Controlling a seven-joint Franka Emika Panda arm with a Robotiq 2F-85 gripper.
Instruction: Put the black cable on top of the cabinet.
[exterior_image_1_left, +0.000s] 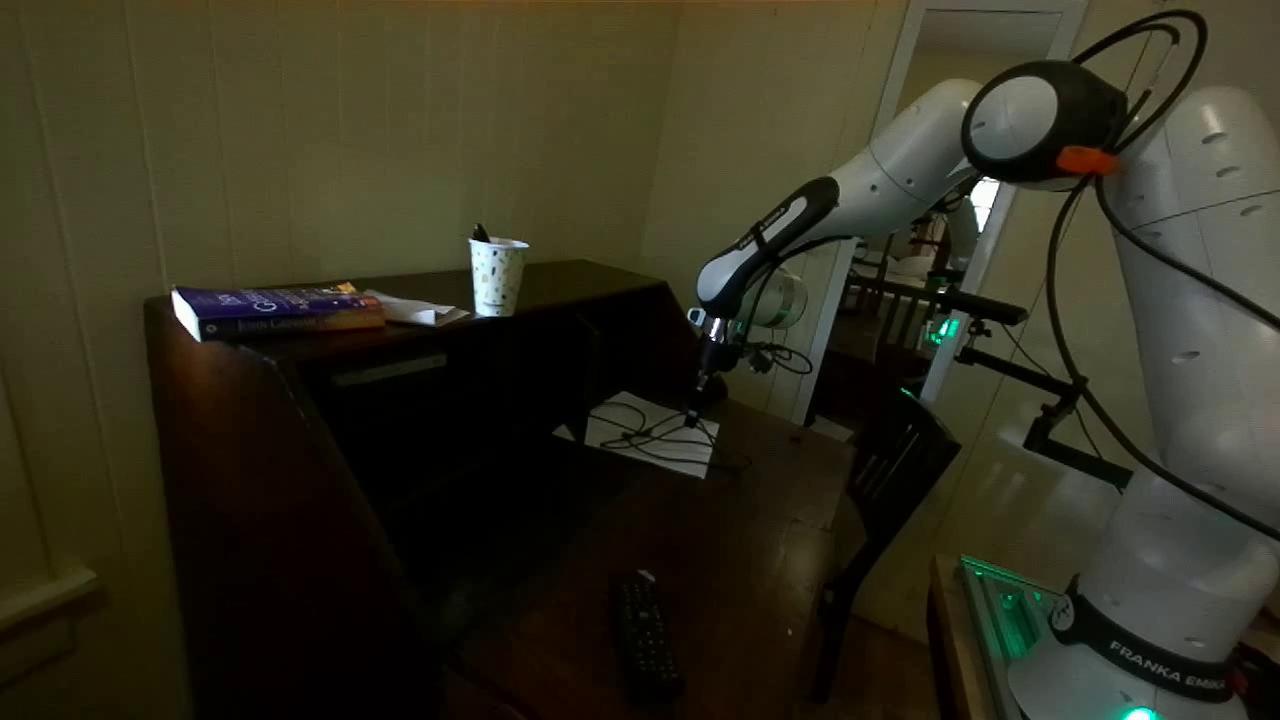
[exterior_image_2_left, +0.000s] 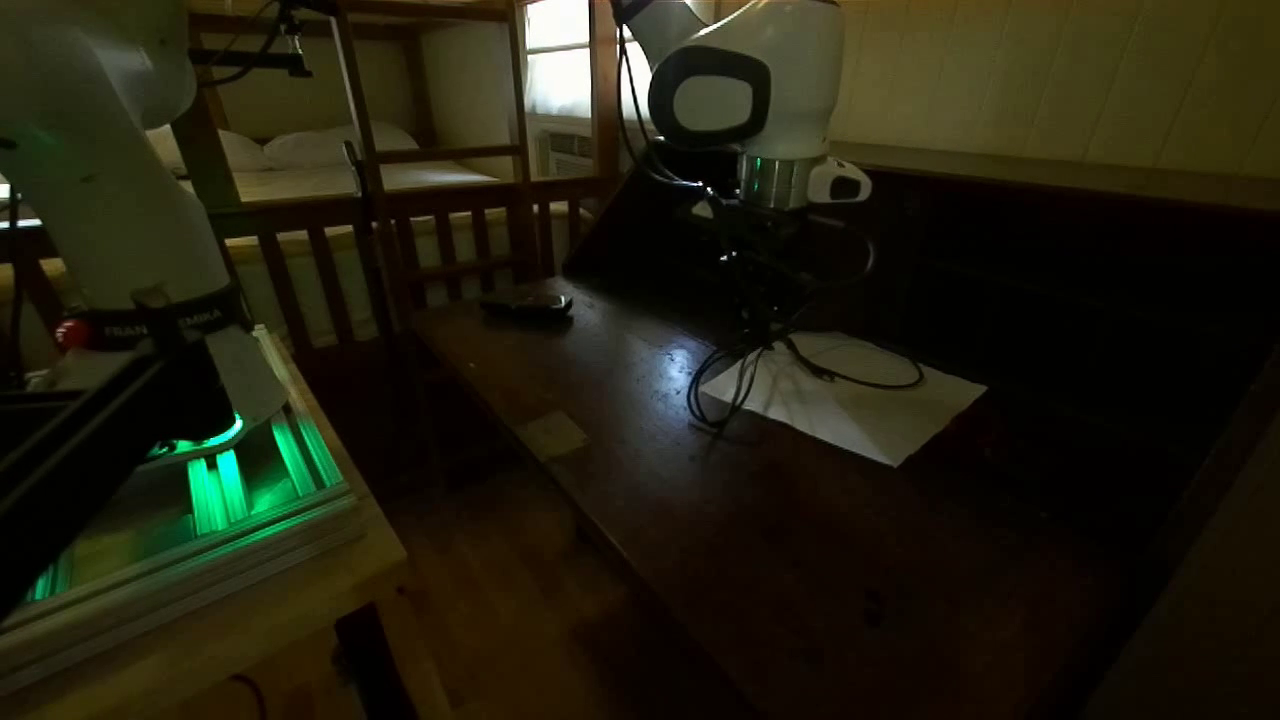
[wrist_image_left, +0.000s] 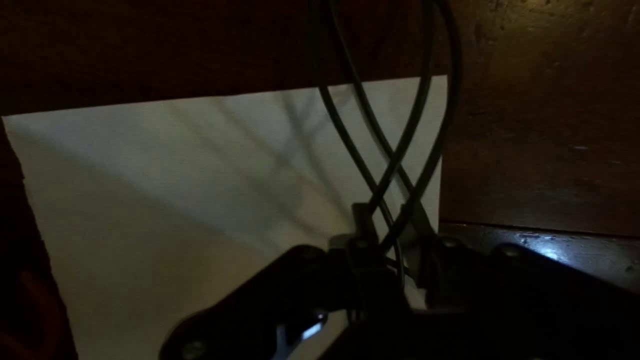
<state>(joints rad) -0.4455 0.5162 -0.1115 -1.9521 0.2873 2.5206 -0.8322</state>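
The black cable (exterior_image_1_left: 637, 437) is thin, with loose loops spread at the white paper on the cabinet's fold-down surface; it also shows at the paper in an exterior view (exterior_image_2_left: 825, 375). My gripper (exterior_image_1_left: 692, 418) is low over the paper, pointing down. In the wrist view, strands of the cable (wrist_image_left: 455, 65) cross and run between the two close-set fingertips (wrist_image_left: 390, 215). The gripper is still closing on them; thin slivers of paper show beside the strands. Loops reach past the paper's edge, apart from their shadows. The dark brown cabinet (exterior_image_1_left: 210, 470) has a flat narrow top (exterior_image_1_left: 580, 275), above and behind the gripper.
The cabinet top holds a purple book (exterior_image_1_left: 285, 312), folded paper (exterior_image_1_left: 415, 309) and a patterned cup (exterior_image_1_left: 497, 280) with a dark item inside. White paper (exterior_image_2_left: 880, 430) lies under the cable. A black remote (exterior_image_1_left: 645, 635) lies on the surface. A dark chair (exterior_image_1_left: 900, 450) stands beside it.
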